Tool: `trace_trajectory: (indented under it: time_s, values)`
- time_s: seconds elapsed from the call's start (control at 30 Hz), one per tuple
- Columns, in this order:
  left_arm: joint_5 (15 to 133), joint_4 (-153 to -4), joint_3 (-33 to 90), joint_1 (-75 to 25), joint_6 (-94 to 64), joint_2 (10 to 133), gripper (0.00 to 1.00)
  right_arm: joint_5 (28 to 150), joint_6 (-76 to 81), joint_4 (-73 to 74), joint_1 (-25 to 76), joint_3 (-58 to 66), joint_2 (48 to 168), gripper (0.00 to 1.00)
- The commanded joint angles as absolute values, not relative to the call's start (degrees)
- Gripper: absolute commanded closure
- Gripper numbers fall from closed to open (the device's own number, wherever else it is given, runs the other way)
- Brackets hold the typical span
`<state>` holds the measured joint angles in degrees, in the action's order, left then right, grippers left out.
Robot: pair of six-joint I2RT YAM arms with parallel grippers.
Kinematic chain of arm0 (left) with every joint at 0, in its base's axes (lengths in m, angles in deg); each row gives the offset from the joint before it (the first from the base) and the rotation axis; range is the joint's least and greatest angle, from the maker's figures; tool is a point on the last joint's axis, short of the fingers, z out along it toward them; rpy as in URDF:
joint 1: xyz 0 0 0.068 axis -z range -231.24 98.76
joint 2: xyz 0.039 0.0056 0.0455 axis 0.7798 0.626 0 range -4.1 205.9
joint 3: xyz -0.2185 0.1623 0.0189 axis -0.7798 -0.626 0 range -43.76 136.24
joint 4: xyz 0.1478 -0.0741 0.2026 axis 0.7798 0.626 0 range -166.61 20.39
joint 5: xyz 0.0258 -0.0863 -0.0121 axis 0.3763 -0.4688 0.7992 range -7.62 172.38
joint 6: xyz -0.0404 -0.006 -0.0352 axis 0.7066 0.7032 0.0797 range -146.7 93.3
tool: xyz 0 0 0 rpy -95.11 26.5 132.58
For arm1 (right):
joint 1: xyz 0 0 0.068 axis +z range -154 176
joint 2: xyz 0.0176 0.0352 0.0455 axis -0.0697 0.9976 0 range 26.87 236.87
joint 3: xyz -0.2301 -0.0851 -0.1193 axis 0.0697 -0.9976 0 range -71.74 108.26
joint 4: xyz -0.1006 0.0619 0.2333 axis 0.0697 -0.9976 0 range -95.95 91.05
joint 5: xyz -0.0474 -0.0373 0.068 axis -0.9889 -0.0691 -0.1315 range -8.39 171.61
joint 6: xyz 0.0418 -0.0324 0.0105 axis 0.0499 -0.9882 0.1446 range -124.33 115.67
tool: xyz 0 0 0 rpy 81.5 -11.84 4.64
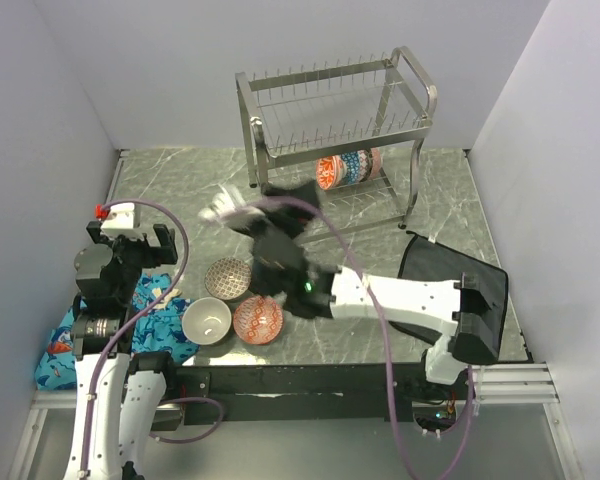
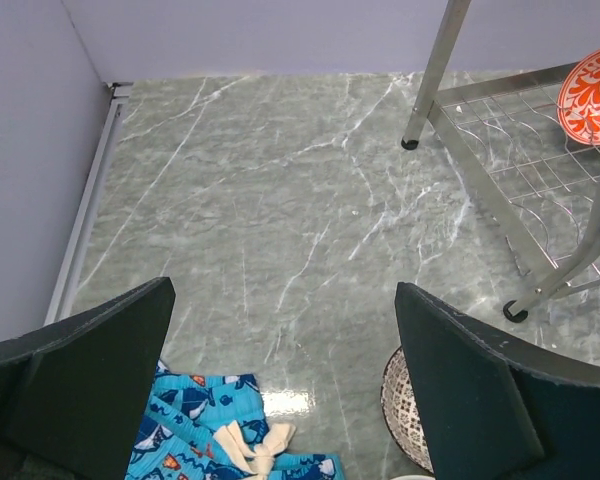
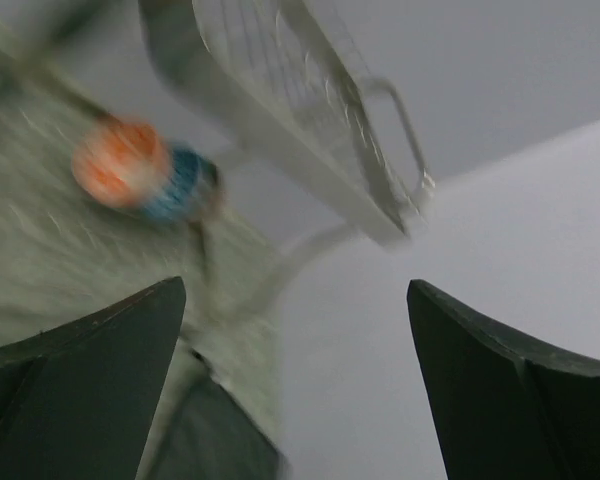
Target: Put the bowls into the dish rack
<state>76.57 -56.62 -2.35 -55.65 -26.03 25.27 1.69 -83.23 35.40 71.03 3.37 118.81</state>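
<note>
Both end effectors stand wide open with nothing between their fingers. The left end effector (image 2: 285,288) hangs well away from the dish rack (image 1: 335,120), out past its left end, above the bare surface (image 2: 280,180). In its wrist view one rack leg stands ahead and to the right, and the brown-grey bowl (image 2: 405,410) shows just beside its right finger (image 2: 480,380).

The right end effector (image 3: 295,290) sits close in front of the rack's left end. Its view is smeared, but I can make out the rack above and two of the bowls inside it, well clear of the fingers.

On the rack's lower tier four bowls stand on edge in a row: the red-orange bowl (image 1: 328,172), the blue bowl (image 1: 355,167) against it, and two more bowls (image 1: 376,160) whose patterns I cannot tell.

Three more rest upright on the surface, well in front of the rack's left end. The brown-grey one is nearest the rack. The cream-white bowl (image 1: 207,320) and red-patterned bowl (image 1: 257,320) sit side by side farther from it.
</note>
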Motion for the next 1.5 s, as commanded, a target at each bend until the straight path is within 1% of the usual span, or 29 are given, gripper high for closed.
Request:
trace_trajectory:
  time_s: [0.0,0.03,0.07,0.1,0.17,0.33,0.43,0.5,0.53,0.6,0.63,0.73,0.77,0.8,0.9,1.0,1.07,1.17,1.2,1.27,1.3,1.33,1.4,1.47]
  values:
    - [75.26,-58.24,-2.8,-55.73,-22.92,24.47,0.01,17.77,-27.33,-33.68,74.04,39.68,124.83,0.0]
    - [74.82,-57.98,-2.28,-55.73,-22.74,24.29,0.01,20.59,-19.53,-40.19,74.57,43.62,126.26,0.0]
    - [74.04,-57.8,-2.01,-55.73,-22.66,24.12,0.01,22.7,-18.32,-45.39,74.92,44.87,126.79,0.0]
    - [74.03,-57.54,-1.84,-55.73,-22.65,23.85,0.0,26.29,-17.96,-45.35,75.54,44.02,125.14,0.0]
    - [73.77,-57.19,-1.66,-55.73,-22.3,23.41,0.01,28.69,-15.86,-45.7,77.38,39.01,122.77,0.0]
    - [73.59,-56.14,-2.53,-55.73,-21.07,22.01,0.01,50.18,-8.92,-53.51,77.83,33.47,114.59,0.0]
    - [73.24,-55.61,-3.59,-55.99,-19.93,20.78,0.01,56.45,-6.19,-57.55,77.65,31.62,112.82,0.0]
    - [73.06,-55.34,-4.2,-56.6,-19.49,19.9,0.01,62.42,-5.04,-59.32,74.85,31.7,112.73,0.0]
    - [72.8,-55.25,-4.47,-56.69,-19.32,19.63,0.01,70.11,-4.69,-61.24,73.45,31.7,112.91,0.0]
    - [72.53,-54.99,-4.73,-57.74,-19.05,18.76,0.01,75.61,-4.42,-62.66,68.44,31.18,113.96,0.0]
    - [71.92,-54.21,-4.65,-58.18,-18.88,18.67,0.01,82.68,-4.42,-63.97,66.16,31.0,114.4,0.0]
    - [70.52,-52.27,-3.33,-60.73,-18.35,18.66,0.0,89.58,-2.4,-65.56,58.6,29.25,116.6,0.0]
    - [70.16,-51.13,-2.98,-61.78,-18.52,18.84,0.01,96.14,-2.05,-65.91,56.84,28.72,117.82,0.0]
    - [69.81,-50.77,-2.19,-62.14,-18.61,19.28,0.0,98.72,-0.92,-66.27,53.6,27.24,118.53,0.0]
    - [69.72,-49.37,-0.96,-63.28,-19.4,20.77,0.01,99.72,1.02,-65.13,51.99,23.45,119.5,0.0]
    - [70.16,-48.66,-0.26,-64.16,-20.19,22.09,0.01,97.7,8.82,-61.53,50.59,19.32,120.38,0.0]
    - [70.25,-48.49,-0.16,-64.51,-20.46,22.62,0.0,97.7,10.69,-59.68,49.88,18.09,121.61,0.0]
    - [69.63,-48.49,-0.34,-65.21,-20.2,23.23,0.01,99.8,13.59,-57.4,49.44,17.47,123.8,0.1]
    - [69.2,-48.49,-0.86,-65.39,-20.02,23.41,0.01,100.24,14.9,-56.7,49.53,17.2,124.42,0.18]
    - [68.58,-48.66,-1.39,-66.0,-19.84,23.41,0.01,100.33,16.05,-54.5,49.53,16.15,126.18,0.2]
    - [68.23,-48.66,-1.74,-66.18,-19.67,23.41,0.01,100.68,16.32,-53.71,49.44,15.89,126.79,0.29]
    - [68.05,-48.66,-1.92,-66.27,-19.67,23.24,0.01,101.64,16.32,-52.4,49.53,15.8,128.1,0.34]
    - [67.96,-48.49,-2.18,-66.89,-19.84,23.06,0.01,101.39,16.84,-51.59,49.44,15.71,129.08,0.38]
    - [68.14,-48.4,-2.27,-67.06,-19.84,23.23,0.01,99.72,17.11,-50.8,49.53,15.44,130.13,0.38]
